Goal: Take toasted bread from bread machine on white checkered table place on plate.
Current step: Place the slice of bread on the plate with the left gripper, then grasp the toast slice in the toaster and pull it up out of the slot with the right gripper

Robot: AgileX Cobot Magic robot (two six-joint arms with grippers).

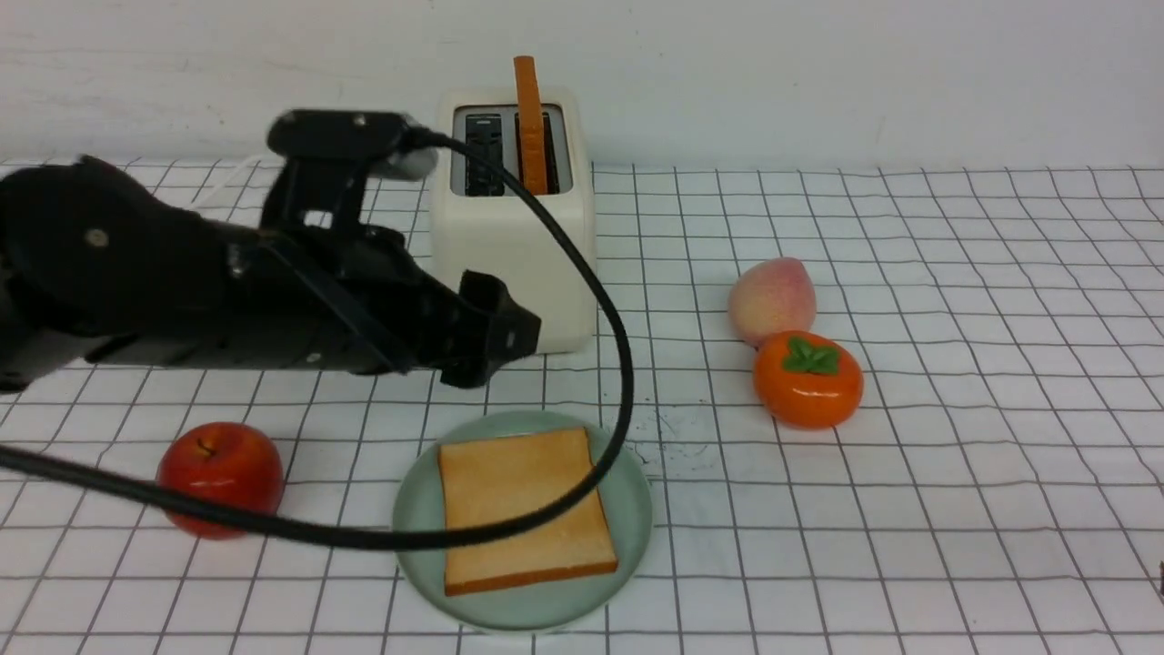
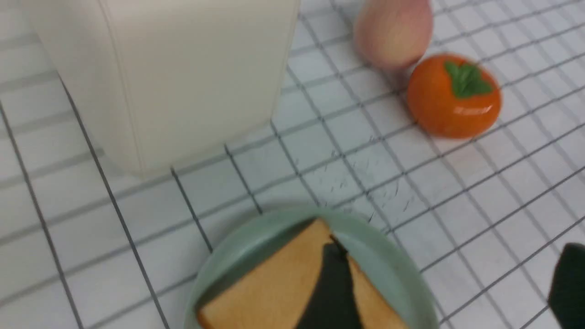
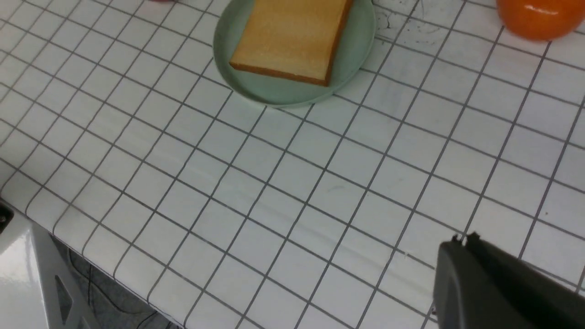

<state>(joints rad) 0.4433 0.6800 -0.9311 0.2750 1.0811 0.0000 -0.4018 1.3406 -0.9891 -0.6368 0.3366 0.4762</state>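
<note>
Toast slice (image 1: 527, 123) stood upright in toaster (image 1: 512, 227) slot: likely light, stiff, crumbly; best pinched across faces at exposed top edge. Left gripper (image 1: 498, 341) fingers were spread, empty; right gripper (image 3: 498, 283) clenched.

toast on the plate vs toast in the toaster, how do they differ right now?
Pose: the toast on the plate lies flat; the toast in the toaster stands on edge. Support: the first rests on the mint-green plate, the second pokes up from the right slot of the cream toaster. Showing: first its whole face, second only a thin edge. Shared: orange-brown crust.
</note>
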